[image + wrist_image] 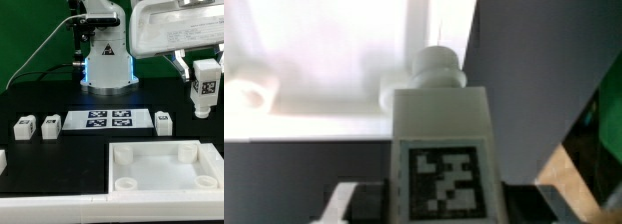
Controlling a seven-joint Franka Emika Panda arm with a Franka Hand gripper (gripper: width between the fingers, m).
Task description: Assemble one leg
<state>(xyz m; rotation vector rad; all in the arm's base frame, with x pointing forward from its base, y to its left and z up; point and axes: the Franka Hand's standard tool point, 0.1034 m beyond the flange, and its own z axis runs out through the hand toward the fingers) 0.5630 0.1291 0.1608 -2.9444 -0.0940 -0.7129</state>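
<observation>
We see the black table (60, 160) carrying the big white tray (150, 148). Over the tray's far corner, on the exterior view's right, the gripper (204, 72) is clamped on the leg (207, 92), which hangs clear of the tray. Its long axis is upright and its peg points down at the tray.

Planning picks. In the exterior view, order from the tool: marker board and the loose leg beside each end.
1. Leg at the exterior view's right end, on the tool's side.
2. Marker board, centre.
3. Leg at the exterior view's left end.
</observation>
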